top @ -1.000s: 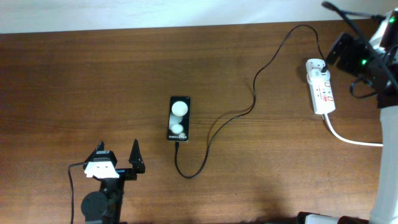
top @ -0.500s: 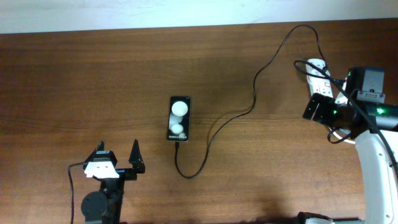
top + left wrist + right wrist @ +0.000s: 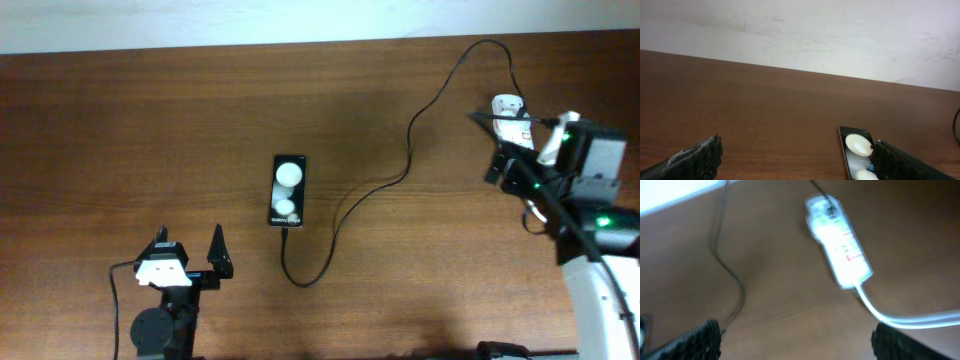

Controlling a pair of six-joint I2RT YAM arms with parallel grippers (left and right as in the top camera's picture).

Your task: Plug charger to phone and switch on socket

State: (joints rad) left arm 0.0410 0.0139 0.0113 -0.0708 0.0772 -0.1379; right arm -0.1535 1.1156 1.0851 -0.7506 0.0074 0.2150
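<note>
Overhead has charger (image 3: 409, 150) seemingly plugged into phone (image 3: 288, 190) and socket (image 3: 511, 110) already, switched on or not unclear, left gripper (image 3: 188, 233) and right gripper (image 3: 795, 330) spread, empty.

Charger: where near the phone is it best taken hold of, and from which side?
Just behind the connector end of the charger, from above, jaws set across it: there it lies flat and fairly straight on the table by the phone's near edge, before its loop.
</note>
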